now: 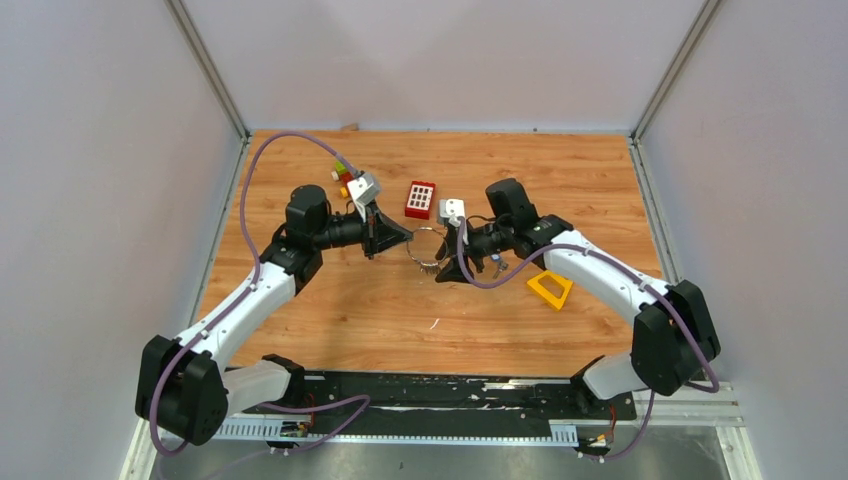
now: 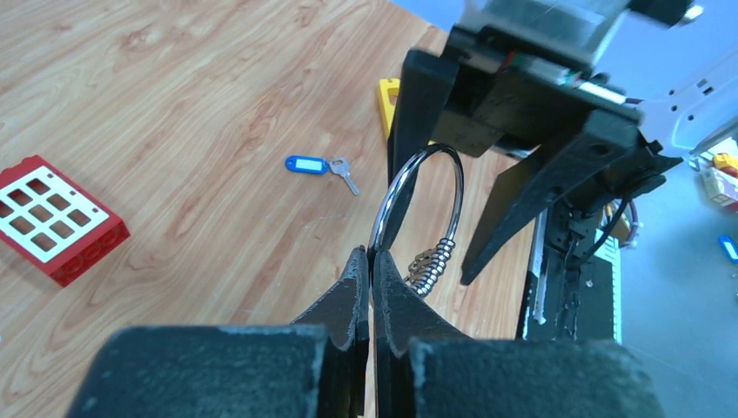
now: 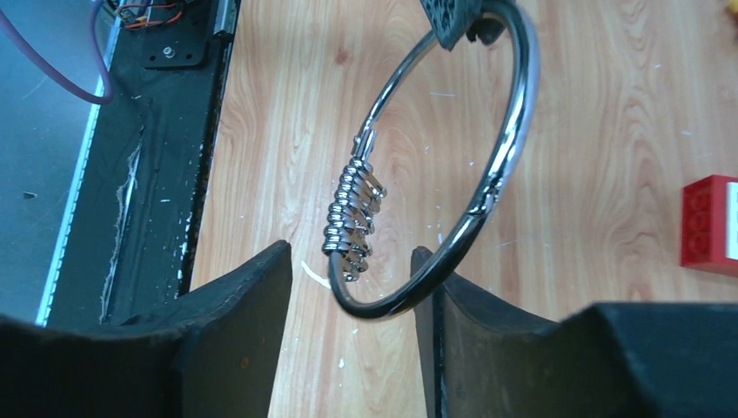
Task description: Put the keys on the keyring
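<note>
The left tool (image 2: 372,257) is pinched shut on the thin round silver wire keyring (image 2: 391,198), holding it upright and clear above the wooden bench (image 1: 380,310). The right tool (image 3: 350,252) has its jaws standing apart, one on each side of the ring's lower arc. One finger lies just beside or against the wire and the other is clear of it, so it grips nothing. A tight stack of small silver pieces (image 3: 352,213) is threaded on the ring between those jaws (whether they are keys or a coiled clasp I cannot tell).

The small silver metal key with the blue plastic tag (image 2: 322,167) lies flat on the bench, well apart from the ring. In the left wrist view it sits between the red plastic brick with the white grid face (image 2: 57,218) and the yellow hollow frame (image 1: 549,288).

The step in hand looks like the right tool closing to take hold of the ring. To do it well:

- Bring the right tool straight in along the line of its fingers, so neither pad hooks the wire and twists it in the left tool's narrow grip.
- Keep the left tool clamped and steady, with the ring's opening turned towards the right arm.
</note>
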You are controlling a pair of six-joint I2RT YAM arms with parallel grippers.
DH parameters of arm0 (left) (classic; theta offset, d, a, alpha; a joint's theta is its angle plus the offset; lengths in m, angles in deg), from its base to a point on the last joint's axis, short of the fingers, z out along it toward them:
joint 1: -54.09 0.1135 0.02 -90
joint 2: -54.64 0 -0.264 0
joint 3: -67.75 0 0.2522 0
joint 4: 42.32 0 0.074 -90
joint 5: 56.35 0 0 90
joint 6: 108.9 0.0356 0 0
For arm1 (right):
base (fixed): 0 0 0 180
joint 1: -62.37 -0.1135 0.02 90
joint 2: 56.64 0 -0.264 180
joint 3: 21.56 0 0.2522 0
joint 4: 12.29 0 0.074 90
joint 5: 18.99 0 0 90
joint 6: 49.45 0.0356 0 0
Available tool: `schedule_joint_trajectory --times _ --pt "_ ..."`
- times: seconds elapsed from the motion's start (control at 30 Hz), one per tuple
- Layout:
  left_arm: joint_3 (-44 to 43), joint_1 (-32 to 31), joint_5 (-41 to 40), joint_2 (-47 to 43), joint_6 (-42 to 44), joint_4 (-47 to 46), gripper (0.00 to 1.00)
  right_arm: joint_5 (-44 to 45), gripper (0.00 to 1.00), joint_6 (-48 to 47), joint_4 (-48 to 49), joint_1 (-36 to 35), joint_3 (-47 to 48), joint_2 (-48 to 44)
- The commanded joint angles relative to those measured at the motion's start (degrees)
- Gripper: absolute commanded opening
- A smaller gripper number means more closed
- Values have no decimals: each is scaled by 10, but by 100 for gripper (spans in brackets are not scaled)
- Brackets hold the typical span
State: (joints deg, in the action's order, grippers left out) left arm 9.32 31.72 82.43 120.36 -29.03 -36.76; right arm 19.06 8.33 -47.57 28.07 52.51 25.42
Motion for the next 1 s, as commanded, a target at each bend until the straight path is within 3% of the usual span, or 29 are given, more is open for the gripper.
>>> schedule_joint_trajectory --times 0.0,0.17,0.4,0.73,0.97 --pt "3 0 24 -19 -27 -43 0 -47 49 6 11 1 14 20" --pt "5 0 13 -21 -13 -35 0 -37 25 2 3 5 13 14" --pt "8 0 -2 -21 9 -20 0 -27 8 -16 -13 15 11 -7" --pt "8 0 -19 -20 43 2 0 15 3 -68 -64 18 13 -28" --pt "-10 0 -108 -6 113 92 0 97 0 -72 -78 18 13 -3"
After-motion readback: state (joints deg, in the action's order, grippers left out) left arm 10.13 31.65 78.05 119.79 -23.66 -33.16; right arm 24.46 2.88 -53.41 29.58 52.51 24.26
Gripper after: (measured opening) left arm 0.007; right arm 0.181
